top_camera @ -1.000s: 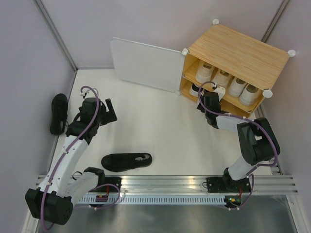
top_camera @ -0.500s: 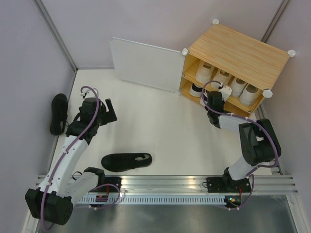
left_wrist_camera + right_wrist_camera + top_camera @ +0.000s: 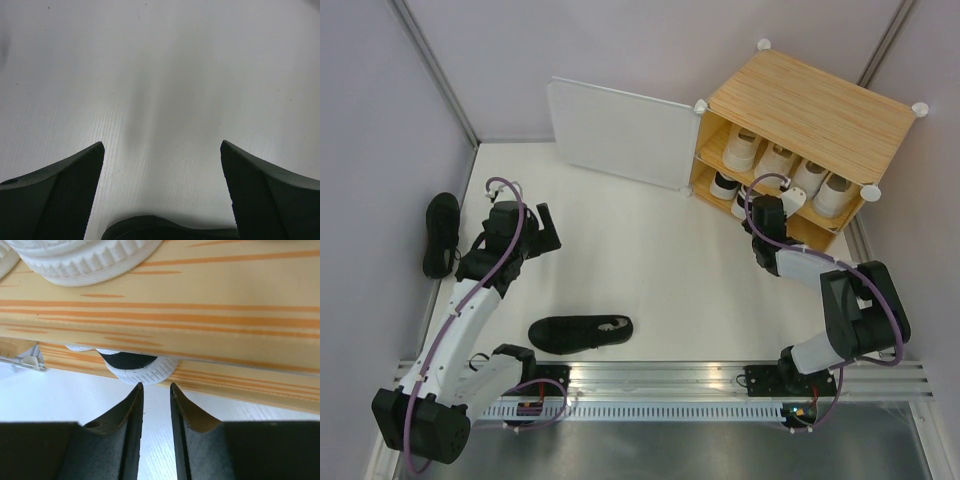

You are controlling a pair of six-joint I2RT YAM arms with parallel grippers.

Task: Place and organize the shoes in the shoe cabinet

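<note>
**Right gripper**: jaws drawn close with a slim gap and nothing between them. I have it nosed up to the lower opening of the shoe cabinet, centre right of the overhead view, just under the front edge of the wooden shelf.

**Left gripper**: spread wide and empty, over bare table, left of centre.

**Shoes, stowed:**
- Four white sneakers sit heel-out on the upper shelf.
- A white shoe with black trim is on the lower level, directly ahead of my right fingertips.
- A second trimmed shoe sits just to its left.

**Shoes, outstanding:**
- One black shoe lies lower left of centre.
- The other black shoe lies at the far left edge by the wall.
- Both are well apart from the cabinet.

**Hazards, as I judge them:**
- Lifting the right wrist from here would knock it against the shelf edge.
- Pressing forward would shove the trimmed shoe askew or into its neighbour.
- I would back out low and level first.

**Obstructions:**
- The open door stands upper centre, between the left side and the cabinet mouth.
- Both black shoes lie on the left arm's side, so I expect a handover or a carry around that door.
- My right arm hides the free room on the lower level, so I cannot tell how much there is.
</note>
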